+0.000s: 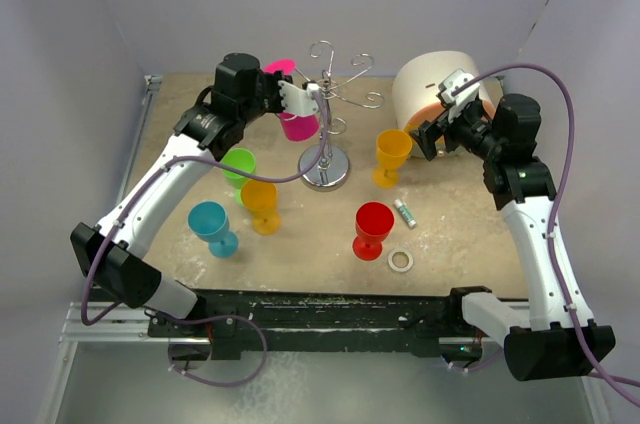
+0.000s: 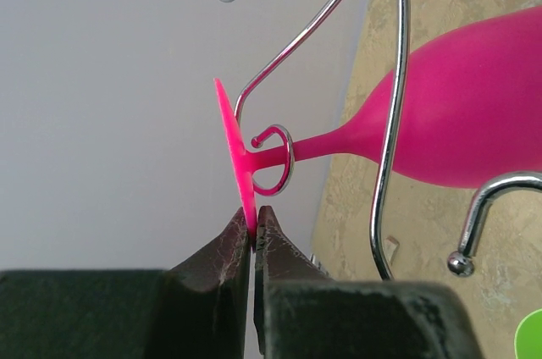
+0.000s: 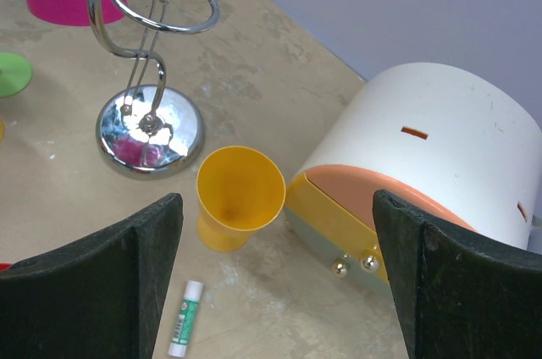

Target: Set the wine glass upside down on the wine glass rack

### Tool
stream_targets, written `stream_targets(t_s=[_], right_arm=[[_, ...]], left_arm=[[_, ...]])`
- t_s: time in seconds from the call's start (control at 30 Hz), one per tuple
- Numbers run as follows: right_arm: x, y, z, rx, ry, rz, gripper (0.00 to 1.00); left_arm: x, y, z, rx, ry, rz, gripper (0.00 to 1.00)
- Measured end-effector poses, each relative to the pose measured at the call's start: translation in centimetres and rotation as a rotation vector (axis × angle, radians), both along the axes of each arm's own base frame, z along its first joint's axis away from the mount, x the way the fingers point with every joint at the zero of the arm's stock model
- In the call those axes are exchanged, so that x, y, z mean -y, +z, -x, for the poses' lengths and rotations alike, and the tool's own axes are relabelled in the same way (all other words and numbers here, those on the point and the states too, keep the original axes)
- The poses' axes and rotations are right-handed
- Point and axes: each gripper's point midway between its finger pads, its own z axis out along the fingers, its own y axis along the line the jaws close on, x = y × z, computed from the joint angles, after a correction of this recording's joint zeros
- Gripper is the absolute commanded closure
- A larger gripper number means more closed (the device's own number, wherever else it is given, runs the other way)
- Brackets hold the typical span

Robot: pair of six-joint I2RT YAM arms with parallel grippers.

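The chrome wine glass rack (image 1: 325,166) stands mid-table with curled arms at its top; it also shows in the right wrist view (image 3: 151,126). A pink wine glass (image 1: 296,122) hangs upside down, its stem (image 2: 326,146) inside a curled rack arm (image 2: 273,162) and its bowl (image 2: 474,113) below. My left gripper (image 2: 253,222) is shut on the edge of the glass's thin pink foot (image 2: 235,160). My right gripper (image 3: 275,278) is open and empty above the table, over a yellow glass (image 3: 237,196) and beside the drawer box.
A round white-and-orange drawer box (image 1: 440,94) lies at the back right. Upright glasses stand around the rack: green (image 1: 238,166), yellow (image 1: 262,204), blue (image 1: 214,227), red (image 1: 373,229), yellow (image 1: 391,156). A glue stick (image 1: 404,212) and tape ring (image 1: 400,261) lie in front.
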Motion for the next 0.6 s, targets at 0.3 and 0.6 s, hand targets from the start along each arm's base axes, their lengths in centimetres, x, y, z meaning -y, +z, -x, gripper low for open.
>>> stream_targets(t_s=[0.3, 0.6], right_arm=[[0.0, 0.0, 0.0, 0.001, 0.0, 0.002, 0.05], [0.0, 0.0, 0.0, 0.001, 0.0, 0.003, 0.05]], left_arm=[[0.0, -0.4, 0.2, -0.008, -0.005, -0.01, 0.82], [0.0, -1.2, 0.5, -0.038, -0.012, -0.024, 0.73]])
